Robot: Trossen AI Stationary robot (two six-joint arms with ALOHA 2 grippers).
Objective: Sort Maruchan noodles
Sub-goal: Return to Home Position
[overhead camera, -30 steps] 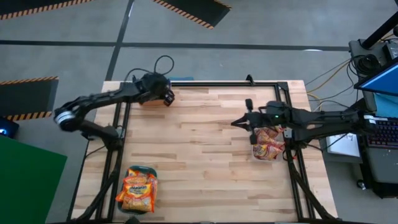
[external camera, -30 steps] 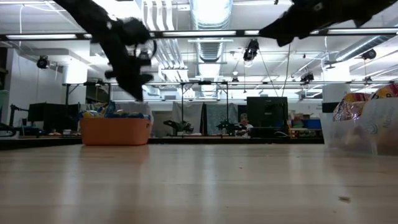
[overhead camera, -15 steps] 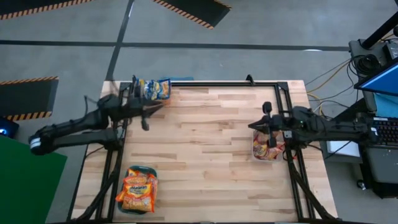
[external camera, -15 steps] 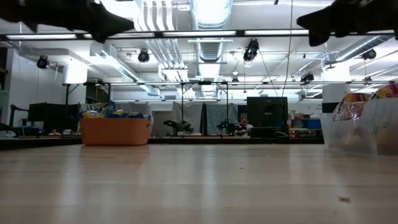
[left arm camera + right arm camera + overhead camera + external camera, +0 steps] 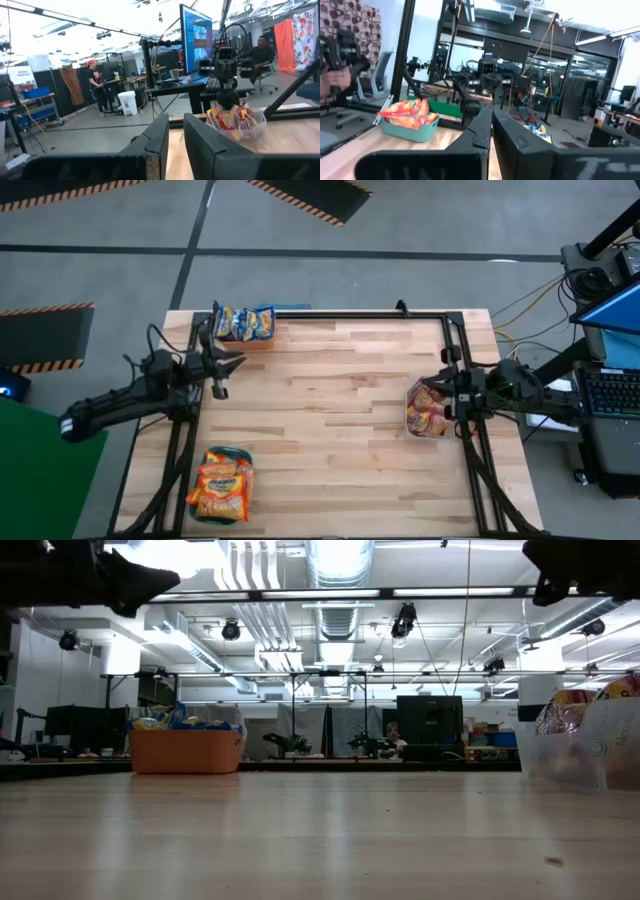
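The Maruchan noodles lie sorted in three bins. Blue-and-yellow packets (image 5: 243,323) fill an orange bin (image 5: 186,752) at the table's far left corner. Orange packets (image 5: 222,483) lie in a teal bin (image 5: 411,131) at the near left. Red packets (image 5: 428,410) sit in a clear bin (image 5: 590,745) at the right edge. My left gripper (image 5: 235,363) hangs level over the left edge, shut but for a narrow slit (image 5: 176,130), with nothing between its fingers. My right gripper (image 5: 437,383) is shut and empty (image 5: 492,117), level, above the clear bin's far end.
A black frame (image 5: 350,313) runs along the table's far, left and right sides. The bare wooden top (image 5: 330,430) stretches between the bins. Desks, monitors and people show in the room beyond, among them a seated person (image 5: 261,50).
My left gripper has drawn back from over the orange bin toward the table's left edge, tipping up from pointing down to level; the blue-and-yellow packets now show uncovered. My right gripper has pulled back from mid-table toward the right edge, over the clear bin.
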